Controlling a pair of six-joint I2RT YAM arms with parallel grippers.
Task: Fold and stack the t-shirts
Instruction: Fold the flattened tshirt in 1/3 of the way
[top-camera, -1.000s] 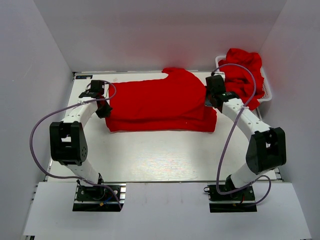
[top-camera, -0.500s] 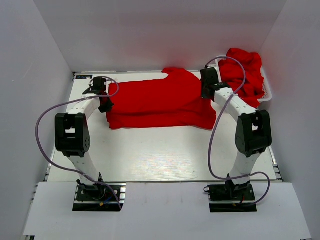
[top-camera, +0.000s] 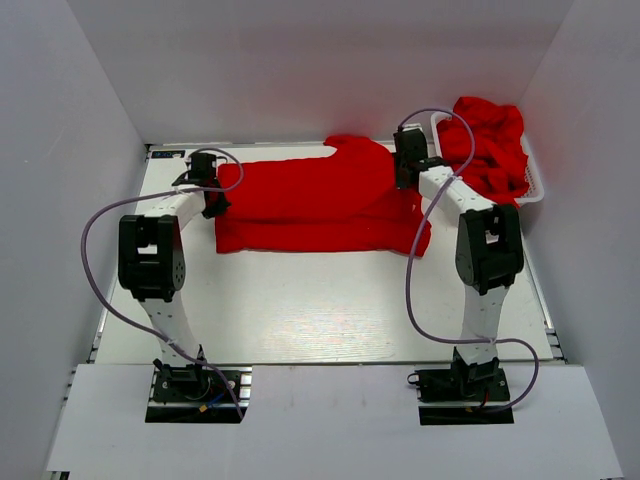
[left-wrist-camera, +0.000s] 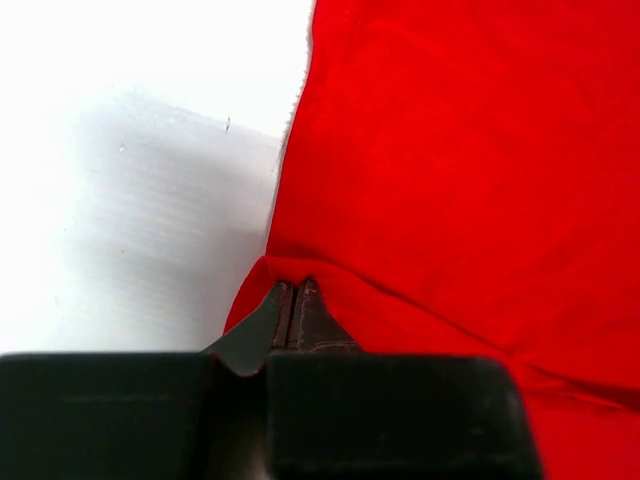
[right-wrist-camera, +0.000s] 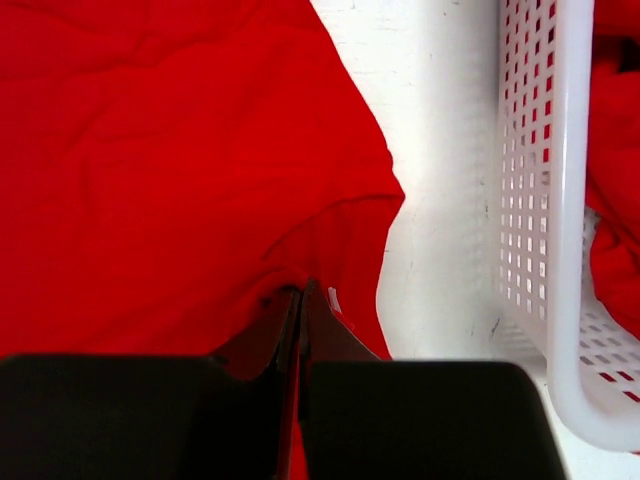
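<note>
A bright red t-shirt lies spread sideways across the far half of the white table, its near part doubled over. My left gripper is shut on the shirt's left edge; in the left wrist view the fingertips pinch a fold of red cloth. My right gripper is shut on the shirt's right edge; in the right wrist view the fingertips pinch red cloth. More red t-shirts are heaped in the white basket.
The white mesh basket stands at the far right corner, close beside my right arm; its wall shows in the right wrist view. White walls enclose the table on three sides. Bare white tabletop lies nearer the arm bases.
Both grippers have moved toward the far edge of the table, carrying the shirt's gripped edges with them.
</note>
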